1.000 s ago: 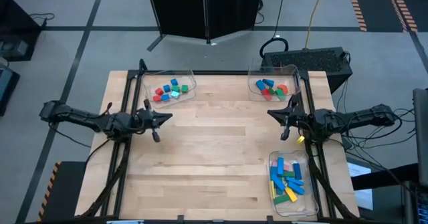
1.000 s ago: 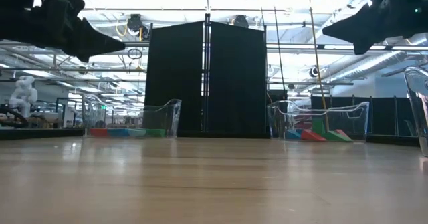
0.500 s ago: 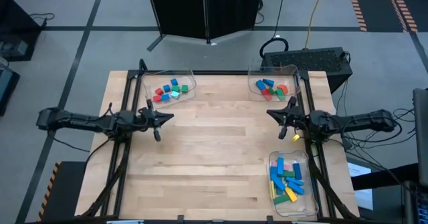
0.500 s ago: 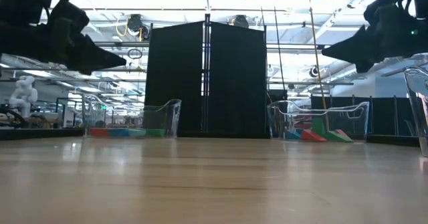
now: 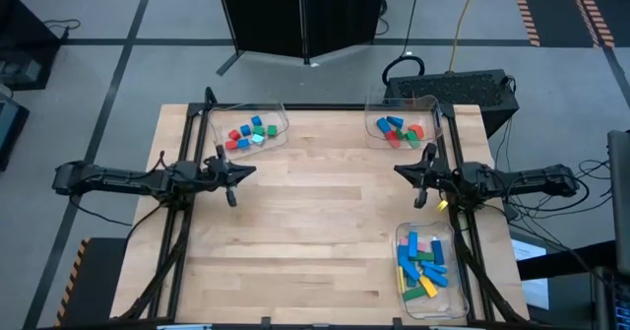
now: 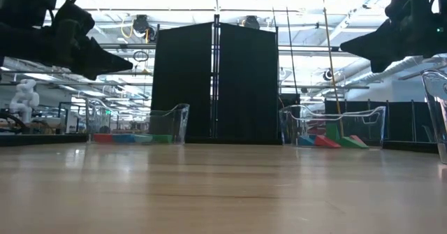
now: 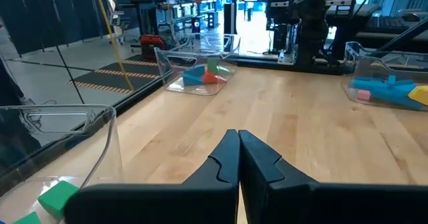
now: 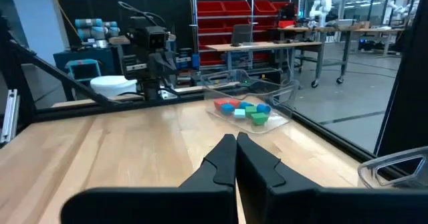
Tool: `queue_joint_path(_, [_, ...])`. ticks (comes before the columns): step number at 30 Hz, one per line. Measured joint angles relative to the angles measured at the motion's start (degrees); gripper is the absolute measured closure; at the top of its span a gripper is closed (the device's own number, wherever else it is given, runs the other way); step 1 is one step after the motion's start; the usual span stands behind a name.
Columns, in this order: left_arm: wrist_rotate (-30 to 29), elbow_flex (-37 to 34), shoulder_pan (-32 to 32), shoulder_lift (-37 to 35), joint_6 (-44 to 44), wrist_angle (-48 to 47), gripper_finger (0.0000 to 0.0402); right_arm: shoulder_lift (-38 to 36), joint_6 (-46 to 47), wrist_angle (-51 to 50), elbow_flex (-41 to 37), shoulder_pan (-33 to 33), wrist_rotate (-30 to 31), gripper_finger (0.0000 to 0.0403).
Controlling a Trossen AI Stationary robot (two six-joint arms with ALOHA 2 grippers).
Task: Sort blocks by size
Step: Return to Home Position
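The blocks lie in three clear trays. Small ones fill the far-left tray (image 5: 250, 132), also seen in the right wrist view (image 8: 244, 109). Mid-sized ones fill the far-right tray (image 5: 400, 129) (image 7: 200, 75). Longer bars fill the near-right tray (image 5: 423, 268) (image 7: 391, 91). My left gripper (image 5: 252, 170) (image 7: 238, 134) hangs shut above the table's left side, pointing level toward the middle. My right gripper (image 5: 397, 168) (image 8: 235, 138) hangs shut above the right side, facing it. Neither holds anything.
The wooden table (image 5: 315, 241) stretches bare between the two grippers and toward its near edge. In the low view both grippers (image 6: 130, 66) (image 6: 342, 47) hang well above the tabletop. A black panel (image 5: 300, 15) stands beyond the far edge.
Both grippers have sunk a little toward the table, staying shut and level. The trays and blocks have not moved.
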Motion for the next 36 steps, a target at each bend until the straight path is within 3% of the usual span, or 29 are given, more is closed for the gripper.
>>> queue_joint_path(7, [-0.01, -0.02, 0.0, 0.0, -0.73, -0.03, 0.0402, -0.01, 1.45, 6.09, -3.48, 0.0, -0.54, 0.0403])
queue_joint_path(13, [4.69, -0.04, 0.0, -0.16, -0.7, 0.37, 0.0402, -0.02, 1.27, 5.64, -3.41, -0.03, -3.34, 0.0403])
queue_joint_path(21, [4.86, -0.07, 2.2, -1.59, 0.07, 0.39, 0.0402, -0.34, 0.48, 4.04, -3.41, -0.07, -6.56, 0.0403])
queue_joint_path(36, [7.82, -0.09, 4.94, -14.77, -1.94, -10.08, 0.0402, -7.62, 0.04, -1.15, -3.37, -0.07, -6.54, 0.0403])
